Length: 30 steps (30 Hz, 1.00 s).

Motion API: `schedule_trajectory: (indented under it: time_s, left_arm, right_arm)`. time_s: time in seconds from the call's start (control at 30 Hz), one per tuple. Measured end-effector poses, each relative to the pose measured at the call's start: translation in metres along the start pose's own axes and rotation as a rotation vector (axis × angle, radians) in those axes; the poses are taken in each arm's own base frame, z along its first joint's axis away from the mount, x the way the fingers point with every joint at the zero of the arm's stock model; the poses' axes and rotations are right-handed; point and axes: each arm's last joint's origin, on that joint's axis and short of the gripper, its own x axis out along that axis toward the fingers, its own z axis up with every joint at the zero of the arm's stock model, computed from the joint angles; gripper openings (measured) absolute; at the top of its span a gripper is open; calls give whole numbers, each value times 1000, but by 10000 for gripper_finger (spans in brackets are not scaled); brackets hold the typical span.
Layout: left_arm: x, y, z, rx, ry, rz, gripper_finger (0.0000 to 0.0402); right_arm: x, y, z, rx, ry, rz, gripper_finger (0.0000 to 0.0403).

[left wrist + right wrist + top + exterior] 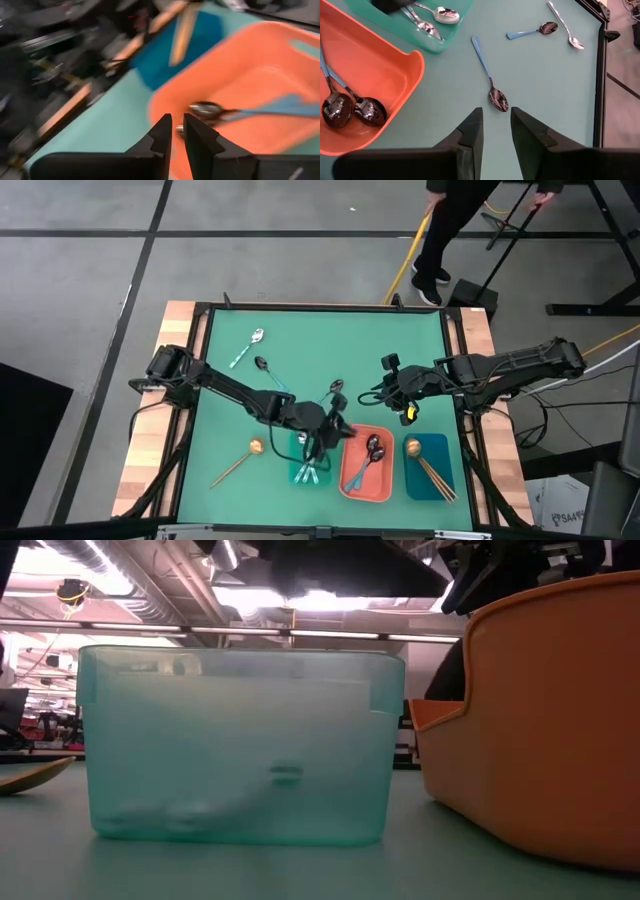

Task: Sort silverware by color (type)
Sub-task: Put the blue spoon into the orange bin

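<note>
- Green mat [230, 395] covers the table; three trays sit in a row at its 6 o'clock edge: teal tray [309, 470], coral tray [366, 476], dark blue tray [429, 470].
- L gripper [335, 430] hovers at the seam between teal and coral trays; in its wrist view the fingers [162, 135] stand a narrow slit apart w/ nothing between them.
- R gripper [385, 387] hangs over bare mat at approx 12 o'clock of the coral tray; fingers [472, 131] slightly parted, empty.
- Dark spoons: two in the coral tray [352, 110], bowls touching; one more [490, 75] loose on the mat just ahead of the R gripper; another [270, 372] lies in the mat's upper-left part.
- Silver spoons: a few in the teal tray [432, 17], exact count can't tell; one [247, 347] lies at 11 o'clock of the L gripper, well apart.
- Gold spoons: some in the blue tray [428, 465], handles pointing to 5 o'clock; one [240, 460] loose at 9 o'clock of the teal tray.
- Person [450, 230] stands on the floor beyond the table's far edge.
</note>
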Motion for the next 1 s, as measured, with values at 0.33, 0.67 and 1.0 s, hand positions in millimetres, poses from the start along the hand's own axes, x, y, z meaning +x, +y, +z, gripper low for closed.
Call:
schedule_trajectory:
  time_s: [0.33,0.67,1.0]
  left_arm:
    - [1,32,-17,-423,107,356,41]
    - [1,46,-32,-452,168,398,41]
    - [-28,72,-33,-560,239,460,41]
  right_arm:
    - [0,0,0,0,0,0,88]
    - [0,0,0,0,0,0,88]
    - [0,0,0,0,1,0,88]
